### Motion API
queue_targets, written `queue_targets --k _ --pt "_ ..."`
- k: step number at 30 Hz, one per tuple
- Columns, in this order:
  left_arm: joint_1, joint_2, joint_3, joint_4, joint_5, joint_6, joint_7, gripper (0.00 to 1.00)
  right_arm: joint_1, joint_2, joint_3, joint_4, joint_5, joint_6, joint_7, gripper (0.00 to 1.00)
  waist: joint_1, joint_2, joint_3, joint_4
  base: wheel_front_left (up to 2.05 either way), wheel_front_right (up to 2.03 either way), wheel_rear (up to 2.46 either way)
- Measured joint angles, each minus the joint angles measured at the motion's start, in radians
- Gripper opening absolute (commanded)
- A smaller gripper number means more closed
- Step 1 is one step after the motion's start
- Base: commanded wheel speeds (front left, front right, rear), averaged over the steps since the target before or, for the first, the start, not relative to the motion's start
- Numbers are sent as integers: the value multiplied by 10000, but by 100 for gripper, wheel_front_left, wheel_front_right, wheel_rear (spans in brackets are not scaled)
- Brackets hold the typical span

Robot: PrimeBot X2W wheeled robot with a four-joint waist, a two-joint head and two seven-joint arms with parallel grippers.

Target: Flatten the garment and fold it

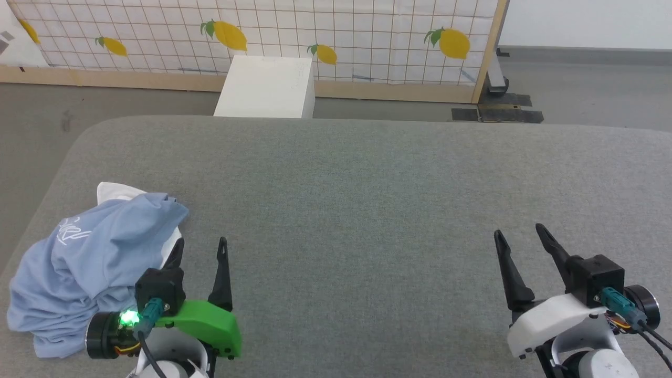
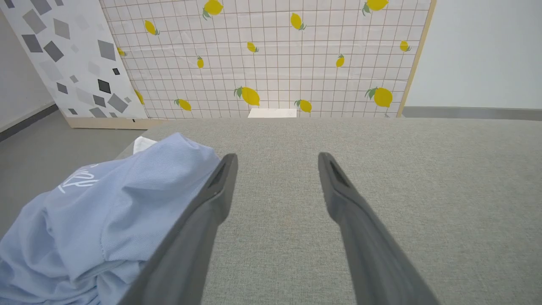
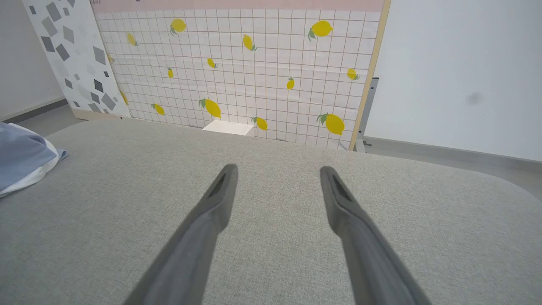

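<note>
Fingers [image 1: 223, 273] of the left gripper [image 1: 200, 242] stand spread wide with nothing between them, and the right gripper [image 1: 518, 231], at the near right, is likewise spread and empty. At the near left of the grey padded surface [image 1: 367, 173] lies the garment [image 1: 89, 262], a crumpled light blue heap with its white script logo facing up, just beside the left gripper's left finger; whether they touch is unclear.

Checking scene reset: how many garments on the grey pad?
1: the crumpled light blue polo shirt at the pad's near-left edge, beside the left tool. Anything under it is hidden.
</note>
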Motion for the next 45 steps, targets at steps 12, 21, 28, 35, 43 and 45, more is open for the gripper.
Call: queue_targets --k 12,21,28,35,43,45 --pt "0 0 -61 155 -119 58 -228 100 0 0 102 169 370 0 -232 100 0 0 -4 272 0 0 0" --pt "1 0 -121 226 -209 148 -407 100 1 2 234 297 623 0 -410 100 0 0 -29 691 0 0 0" --pt "2 0 -142 259 -454 240 -577 100 1 2 322 430 830 0 -577 100 0 0 -22 1109 0 0 0" --pt "8 0 -161 282 -506 316 -723 100 1 2 414 593 1032 0 -723 100 0 0 -1 1589 0 0 0" --pt "35 0 -161 295 -617 397 -846 100 3 2 571 782 1212 0 -884 100 0 0 20 2112 0 0 0" --pt "44 0 -159 309 -633 397 -928 100 4 2 591 819 1229 0 -924 100 0 0 19 2239 0 0 0"
